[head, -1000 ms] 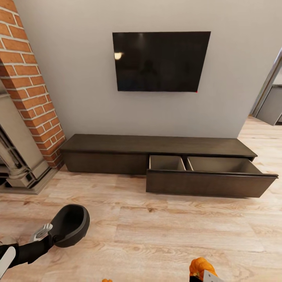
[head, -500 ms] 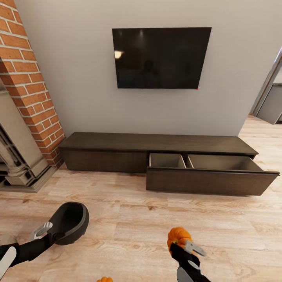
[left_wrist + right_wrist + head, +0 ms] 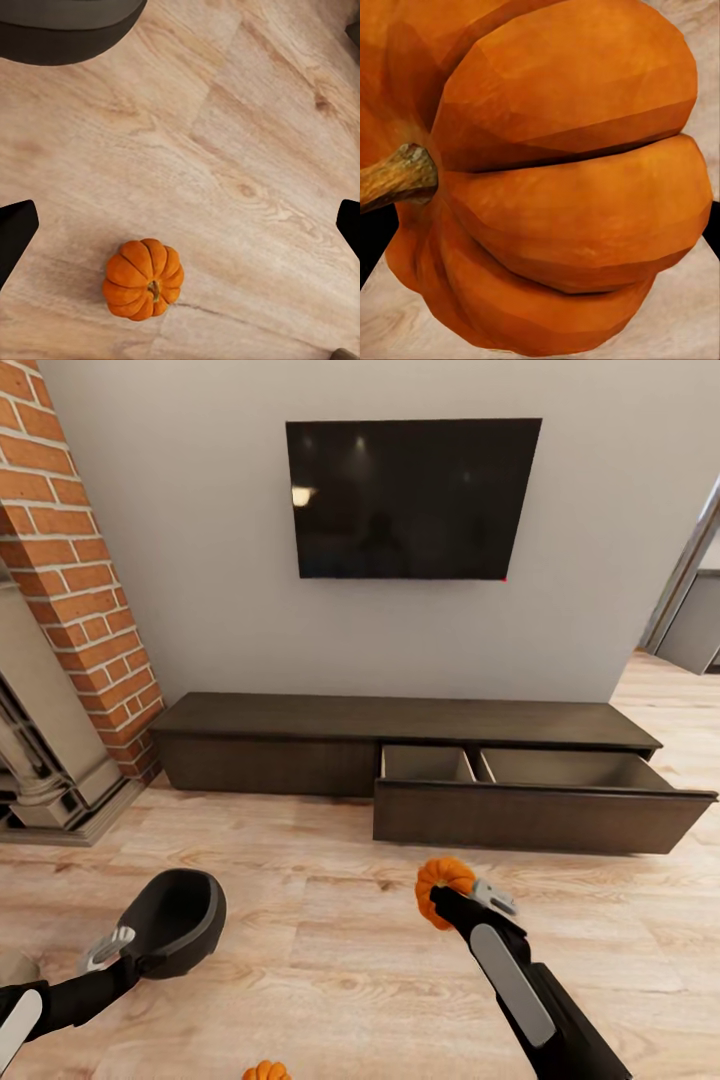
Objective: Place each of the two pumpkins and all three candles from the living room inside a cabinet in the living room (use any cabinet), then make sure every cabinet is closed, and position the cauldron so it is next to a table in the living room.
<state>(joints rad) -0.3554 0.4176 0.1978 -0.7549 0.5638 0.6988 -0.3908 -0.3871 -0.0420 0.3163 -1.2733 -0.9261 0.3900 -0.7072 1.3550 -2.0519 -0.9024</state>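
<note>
Room: we face a pale wall with a dark TV (image 3: 413, 498), a brick column (image 3: 72, 575) on the left and a light wood floor (image 3: 330, 950).
Cabinet (image 3: 400, 755): long and low against the wall, its right drawer (image 3: 540, 812) pulled open, with pale compartments inside.
Right gripper (image 3: 452, 895): we grip a pumpkin (image 3: 440, 890) above the floor, short of the drawer.
Left gripper (image 3: 120, 950): open and empty, near the cauldron (image 3: 178, 922).
Second pumpkin (image 3: 142, 279): on the floor below the left gripper.

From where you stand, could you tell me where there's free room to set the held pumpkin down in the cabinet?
Both compartments of the open drawer look bare: the small one and the wider one. The held pumpkin in the right gripper faces bare floor before it.
</note>
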